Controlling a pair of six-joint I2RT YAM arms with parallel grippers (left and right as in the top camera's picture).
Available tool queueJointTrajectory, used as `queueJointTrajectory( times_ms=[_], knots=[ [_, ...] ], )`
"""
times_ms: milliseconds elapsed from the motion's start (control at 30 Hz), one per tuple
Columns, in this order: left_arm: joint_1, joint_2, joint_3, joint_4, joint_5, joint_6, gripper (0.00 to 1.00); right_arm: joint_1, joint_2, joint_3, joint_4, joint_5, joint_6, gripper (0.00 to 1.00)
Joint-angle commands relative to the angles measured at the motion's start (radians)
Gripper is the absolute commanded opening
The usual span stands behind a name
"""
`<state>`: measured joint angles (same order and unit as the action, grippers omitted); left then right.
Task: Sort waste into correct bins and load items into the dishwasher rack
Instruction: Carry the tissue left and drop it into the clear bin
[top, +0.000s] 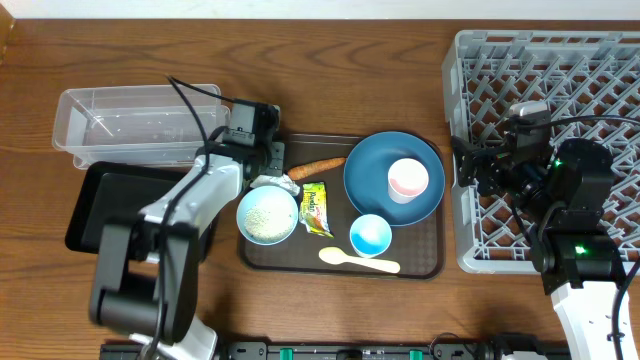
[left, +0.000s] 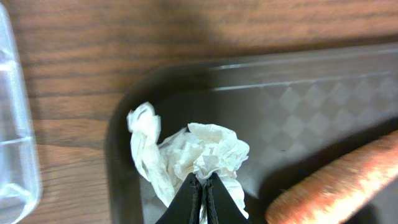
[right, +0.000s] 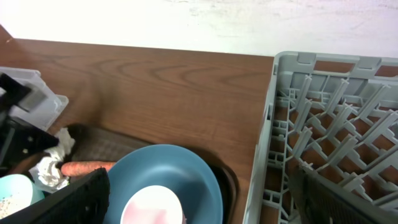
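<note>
The left gripper (left: 203, 196) is pinched shut on the crumpled tissue (left: 199, 152) in a corner of the brown tray (top: 420, 268), near the carrot (top: 318, 165). One light-blue bowl (top: 243, 213) holds rice (top: 268, 216). The right gripper (right: 208, 199) hangs wide open by the grey rack (top: 560, 70).

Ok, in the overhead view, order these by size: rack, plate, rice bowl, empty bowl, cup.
1. rack
2. plate
3. rice bowl
4. empty bowl and cup: they look about alike from above, so I won't rank them.
</note>
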<state>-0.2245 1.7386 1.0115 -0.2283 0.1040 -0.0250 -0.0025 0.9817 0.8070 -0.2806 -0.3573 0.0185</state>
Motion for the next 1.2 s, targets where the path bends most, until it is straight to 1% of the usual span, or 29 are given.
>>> queueJointTrajectory(
  times_ms=[0,133,200,267,367,433,467,533,567,600,633,700,767,900,1067,1167],
  knots=[
    [0.019,-0.145,0.065,0.004,-0.01,0.005,0.06,0.016,0.0,0.026,-0.003,-0.014,0.011,0.92],
    [0.082,-0.274,0.074,0.033,-0.013,0.006,0.06,0.016,0.0,0.026,-0.003,-0.014,0.011,0.92],
    [0.127,-0.312,0.074,0.046,-0.019,0.005,0.07,0.016,0.0,0.026,-0.003,-0.014,0.011,0.92],
    [0.175,-0.326,0.074,0.052,-0.048,0.005,0.07,0.016,0.0,0.026,-0.003,-0.014,0.011,0.92],
    [0.246,-0.311,0.073,0.051,-0.068,0.005,0.1,0.016,0.0,0.026,-0.003,-0.014,0.011,0.92],
    [0.286,-0.282,0.073,0.052,-0.068,0.005,0.17,0.016,0.0,0.026,-0.003,-0.014,0.011,0.92],
    [0.302,-0.264,0.073,0.055,-0.068,0.005,0.26,0.016,0.0,0.026,-0.003,-0.014,0.011,0.92],
    [0.327,-0.231,0.073,0.059,-0.068,0.005,0.29,0.016,0.0,0.026,-0.003,-0.014,0.011,0.92],
    [0.336,-0.219,0.073,0.062,-0.067,0.005,0.36,0.016,0.0,0.026,-0.003,-0.014,0.011,0.92],
    [0.345,-0.207,0.073,0.064,-0.067,0.005,0.48,0.016,0.0,0.026,-0.003,-0.014,0.011,0.92],
    [0.349,-0.203,0.073,0.066,-0.064,0.005,0.53,0.016,0.0,0.026,-0.003,-0.014,0.011,0.92],
    [0.348,-0.208,0.074,0.066,-0.034,0.005,0.54,0.016,0.0,0.026,-0.003,-0.014,0.011,0.93],
    [0.336,-0.228,0.074,0.055,0.056,0.004,0.54,0.016,0.0,0.026,-0.003,-0.014,0.011,0.93],
    [0.28,-0.266,0.074,-0.043,0.206,-0.031,0.54,0.016,0.0,0.026,-0.003,-0.014,0.011,0.93],
    [0.167,-0.24,0.072,-0.201,0.221,-0.021,0.54,0.016,0.0,0.026,-0.003,-0.014,0.011,0.93],
    [0.103,-0.2,0.071,-0.261,0.221,-0.006,0.54,0.016,0.0,0.026,-0.002,-0.014,0.011,0.94]
  ],
)
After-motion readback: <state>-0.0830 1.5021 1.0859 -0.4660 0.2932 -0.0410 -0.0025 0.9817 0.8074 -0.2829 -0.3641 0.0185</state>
